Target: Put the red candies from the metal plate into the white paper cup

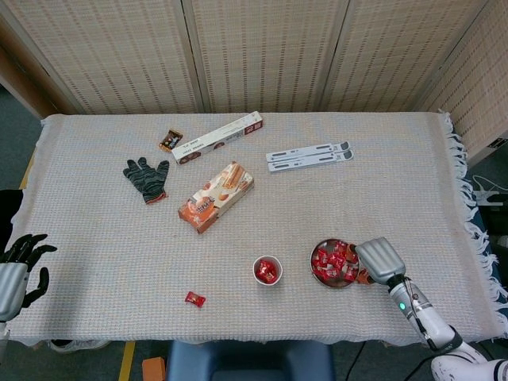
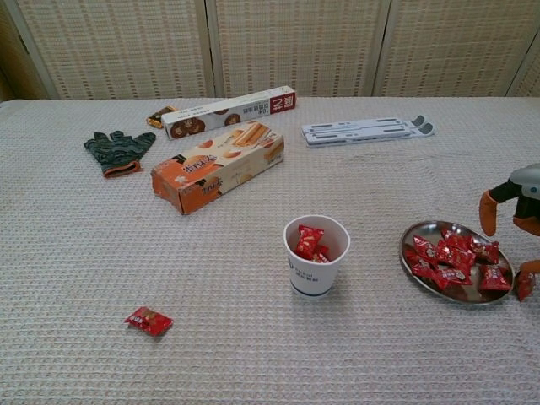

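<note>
**Right hand at the plate's edge, candies just inside its fingers**

While the right hand (image 1: 379, 260) hangs over the right rim of the metal plate (image 2: 422, 276), its orange-tipped fingers (image 2: 487, 213) are spread apart and grip nothing I can see. The red candies (image 2: 449, 256) are heaped in the plate, just to the left of those fingers; one more candy (image 2: 526, 283) lies off the plate's right edge, beside a fingertip. Left of the plate stands the white paper cup (image 2: 315, 256), upright, with a few red wrappers already inside. A stray candy (image 2: 148, 321) lies on the cloth well to the cup's left. At the table's left edge, the left hand (image 1: 17, 269) has dark fingers splayed, holding nothing.
</note>
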Action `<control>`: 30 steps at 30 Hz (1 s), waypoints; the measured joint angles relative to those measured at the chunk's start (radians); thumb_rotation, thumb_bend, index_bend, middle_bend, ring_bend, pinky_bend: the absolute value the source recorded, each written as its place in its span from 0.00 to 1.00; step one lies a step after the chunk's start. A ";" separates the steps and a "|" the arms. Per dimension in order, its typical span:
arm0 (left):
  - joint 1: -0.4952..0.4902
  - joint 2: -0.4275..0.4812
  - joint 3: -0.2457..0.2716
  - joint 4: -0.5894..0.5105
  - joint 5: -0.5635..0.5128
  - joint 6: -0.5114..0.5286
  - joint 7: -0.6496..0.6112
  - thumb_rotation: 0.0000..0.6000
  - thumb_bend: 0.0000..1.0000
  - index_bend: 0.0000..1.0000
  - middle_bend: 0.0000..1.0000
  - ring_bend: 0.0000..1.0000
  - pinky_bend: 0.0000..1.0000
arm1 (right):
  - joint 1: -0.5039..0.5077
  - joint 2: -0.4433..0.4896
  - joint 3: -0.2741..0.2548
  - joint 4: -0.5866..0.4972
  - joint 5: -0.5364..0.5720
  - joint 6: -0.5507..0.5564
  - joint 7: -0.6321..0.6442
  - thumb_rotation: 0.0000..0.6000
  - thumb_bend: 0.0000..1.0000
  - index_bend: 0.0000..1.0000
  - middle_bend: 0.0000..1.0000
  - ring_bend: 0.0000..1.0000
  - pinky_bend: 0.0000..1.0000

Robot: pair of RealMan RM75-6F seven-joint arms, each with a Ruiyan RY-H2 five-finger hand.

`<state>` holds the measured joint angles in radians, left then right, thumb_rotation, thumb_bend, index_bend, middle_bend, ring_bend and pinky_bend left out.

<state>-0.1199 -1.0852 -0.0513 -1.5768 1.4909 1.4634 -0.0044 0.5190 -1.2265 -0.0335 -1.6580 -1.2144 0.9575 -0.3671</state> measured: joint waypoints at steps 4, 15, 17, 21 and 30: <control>0.000 0.002 0.003 -0.002 0.006 0.001 -0.001 1.00 0.62 0.29 0.13 0.09 0.30 | 0.000 -0.016 0.002 0.019 0.016 -0.013 -0.002 1.00 0.10 0.42 0.87 0.76 0.97; 0.002 0.004 0.002 -0.002 0.007 0.006 -0.009 1.00 0.62 0.29 0.13 0.09 0.30 | 0.008 -0.084 0.013 0.103 0.027 -0.032 -0.009 1.00 0.10 0.40 0.87 0.76 0.97; 0.002 0.004 0.002 -0.003 0.007 0.007 -0.010 1.00 0.62 0.29 0.13 0.09 0.30 | 0.010 -0.094 0.016 0.116 0.030 -0.036 -0.008 1.00 0.10 0.40 0.87 0.76 0.97; 0.002 0.004 0.002 -0.002 0.010 0.010 -0.010 1.00 0.62 0.29 0.13 0.09 0.30 | 0.013 -0.104 0.020 0.127 0.033 -0.042 -0.006 1.00 0.10 0.41 0.87 0.76 0.97; 0.002 0.005 0.000 -0.001 0.005 0.007 -0.014 1.00 0.62 0.29 0.13 0.09 0.30 | 0.027 -0.167 0.036 0.213 0.013 -0.067 0.052 1.00 0.10 0.45 0.87 0.76 0.97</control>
<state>-0.1175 -1.0805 -0.0509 -1.5779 1.4956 1.4706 -0.0188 0.5459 -1.3932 0.0029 -1.4450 -1.2011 0.8907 -0.3151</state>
